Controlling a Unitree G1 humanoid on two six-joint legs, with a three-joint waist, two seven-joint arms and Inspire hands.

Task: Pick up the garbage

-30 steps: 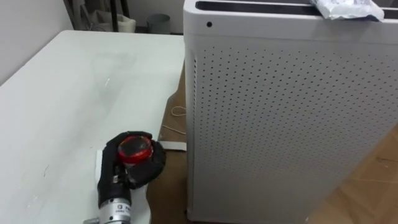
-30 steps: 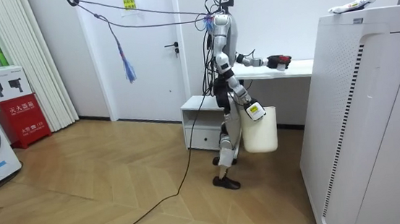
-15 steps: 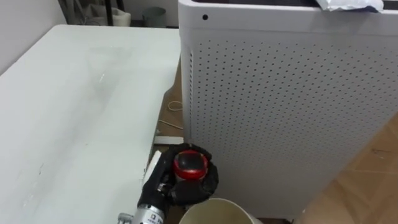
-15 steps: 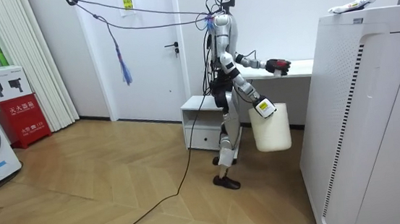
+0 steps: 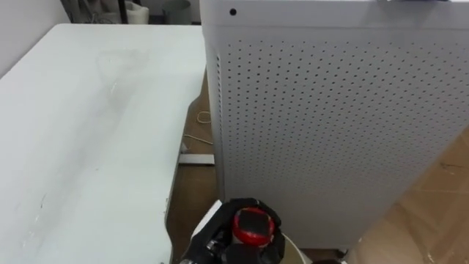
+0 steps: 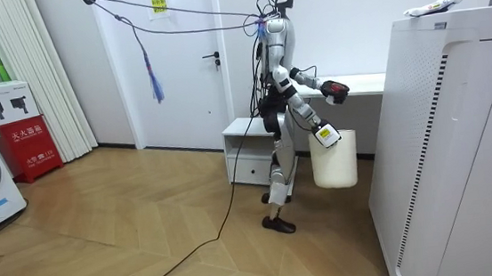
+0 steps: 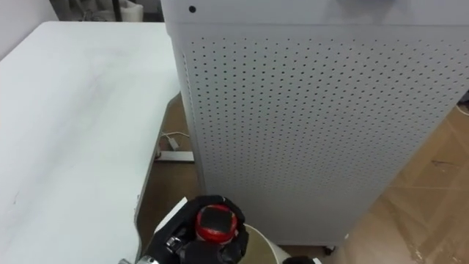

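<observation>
My left hand, fingers clamped round the red garbage, is off the table's right edge, over the white bucket. My right hand grips the bucket.

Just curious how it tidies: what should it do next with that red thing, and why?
Probably open the left hand: it is curled round the red object, which seems to sit above the white bucket, so it should drop in.

We see the left robot hand at the bottom edge, its dark fingers curled round a round red object, just over the rim of a pale bucket. A white surface lies left, a tall perforated white cabinet stands right, with wooden floor between.
</observation>
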